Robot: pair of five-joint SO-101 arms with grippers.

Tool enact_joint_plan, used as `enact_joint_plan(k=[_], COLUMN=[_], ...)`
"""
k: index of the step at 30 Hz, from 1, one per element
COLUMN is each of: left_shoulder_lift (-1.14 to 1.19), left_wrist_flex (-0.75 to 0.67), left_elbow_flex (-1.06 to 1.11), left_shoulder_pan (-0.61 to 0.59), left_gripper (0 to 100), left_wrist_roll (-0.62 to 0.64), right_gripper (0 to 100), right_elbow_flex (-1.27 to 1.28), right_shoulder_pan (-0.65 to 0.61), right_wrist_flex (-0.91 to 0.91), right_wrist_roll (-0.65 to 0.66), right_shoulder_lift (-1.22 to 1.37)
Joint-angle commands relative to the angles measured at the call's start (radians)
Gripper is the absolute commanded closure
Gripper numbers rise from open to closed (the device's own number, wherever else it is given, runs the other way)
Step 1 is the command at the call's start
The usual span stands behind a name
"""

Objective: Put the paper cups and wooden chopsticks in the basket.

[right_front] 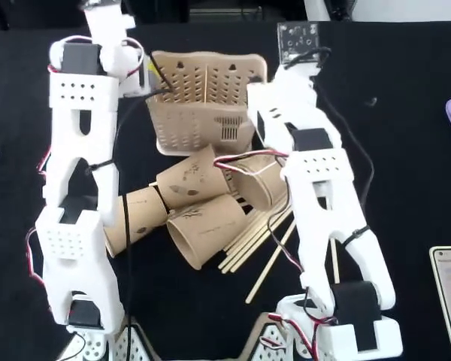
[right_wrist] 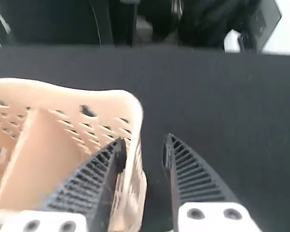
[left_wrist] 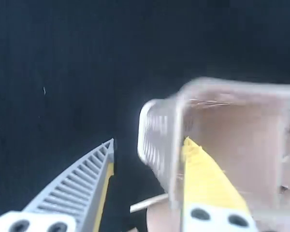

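Cups of brown paper [right_front: 203, 226] lie on their sides in a cluster on the black counter [right_front: 406, 150], partly over pale wooden chopsticks [right_front: 255, 241] and just beside the beige perforated plastic basket [right_front: 203, 83]. The left tool [left_wrist: 149, 141] is spread wide across one basket wall, with one jaw inside. The right tool [right_wrist: 144, 140] straddles another wall, more narrowly parted.

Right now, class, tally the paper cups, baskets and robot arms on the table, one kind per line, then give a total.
Paper cups: 4
Basket: 1
Robot arms: 2
Total: 7
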Motion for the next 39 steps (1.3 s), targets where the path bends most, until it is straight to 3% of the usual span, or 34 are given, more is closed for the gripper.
enact_joint_plan(k=[1, 8, 13, 20, 25, 31, 39], left_shoulder_lift=[-0.029, -0.029, -0.031, -0.048, -0.267, -0.677, -1.062], left_wrist_flex=[-0.023, 0.035, 0.132, 0.133, 0.133, 0.114, -0.153], left_elbow_flex=[-0.180, -0.401, -0.526, -0.410, -0.081, 0.542, 1.334], left_shoulder_pan=[0.001, 0.013, -0.041, -0.159, -0.180, -0.209, -0.332], left_gripper=[78, 78, 78, 78, 78, 78, 77], left_wrist_roll=[0.000, 0.000, -0.006, -0.005, -0.006, -0.046, -0.169], right_gripper=[86.1, 86.1, 86.1, 86.1, 86.1, 86.1, 86.0], right_elbow_flex=[-0.105, -0.211, -0.364, -0.377, -0.277, -0.019, 0.486], right_shoulder_pan=[0.003, 0.005, 0.025, 0.031, 0.031, 0.031, 0.031], right_wrist_flex=[-0.006, 0.061, 0.278, 0.562, 0.640, 0.634, 0.470], right_wrist_roll=[0.005, 0.005, 0.005, 0.017, 0.110, 0.155, 0.252], right_shoulder_lift=[-0.059, -0.093, -0.188, -0.295, -0.363, -0.555, -0.851])
